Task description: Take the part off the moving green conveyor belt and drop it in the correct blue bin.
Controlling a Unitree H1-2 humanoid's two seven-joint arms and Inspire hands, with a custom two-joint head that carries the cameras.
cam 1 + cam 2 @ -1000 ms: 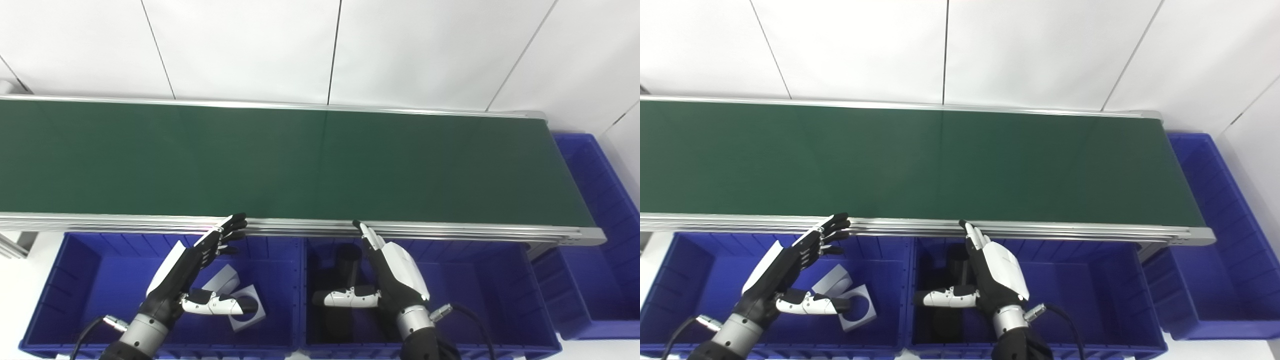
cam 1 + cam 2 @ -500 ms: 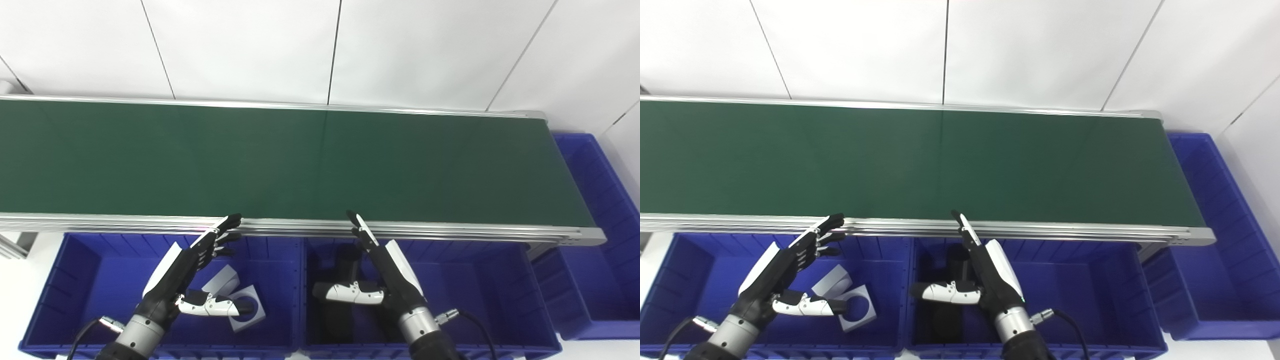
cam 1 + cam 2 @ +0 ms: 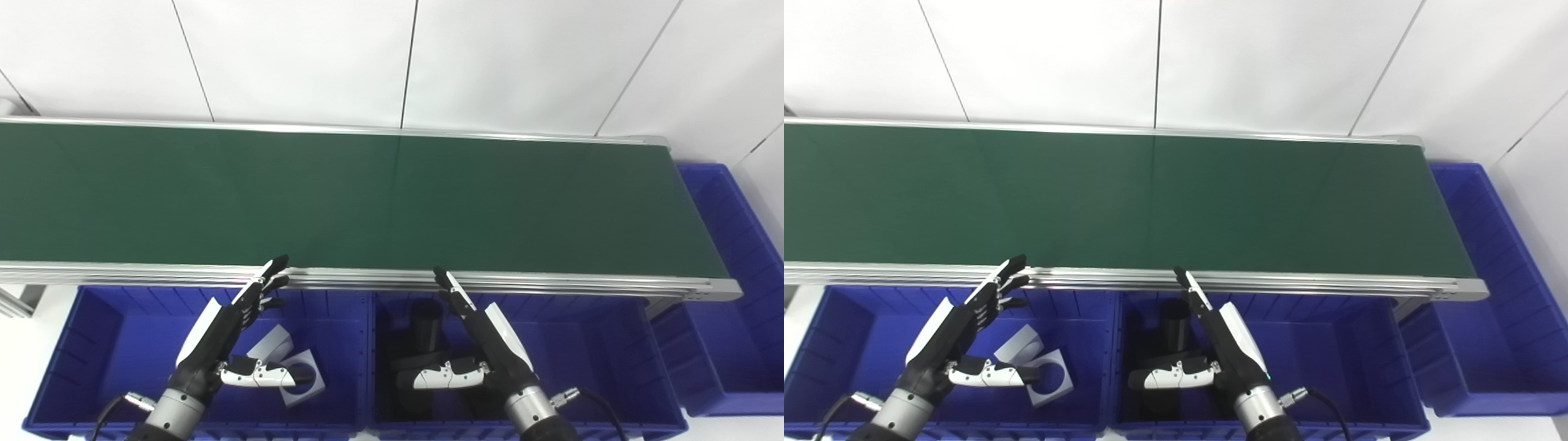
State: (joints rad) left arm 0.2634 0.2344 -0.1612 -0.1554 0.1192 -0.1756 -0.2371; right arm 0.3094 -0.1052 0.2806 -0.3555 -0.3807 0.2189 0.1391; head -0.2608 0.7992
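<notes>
Green conveyor belt (image 3: pixel 392 196) just beyond both empty, spread-fingered hands: left hand (image 3: pixel 223 337), right hand (image 3: pixel 490 349).

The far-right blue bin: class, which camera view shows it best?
The right eye view shows the far-right blue bin best: nearly all of its floor fits in frame. The left eye view crops the bin at the picture's right edge.

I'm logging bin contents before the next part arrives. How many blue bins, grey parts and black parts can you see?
Blue bins: 3 (left, middle, far right)
Grey parts: 2
Black parts: at least 3
Total: at least 8
</notes>
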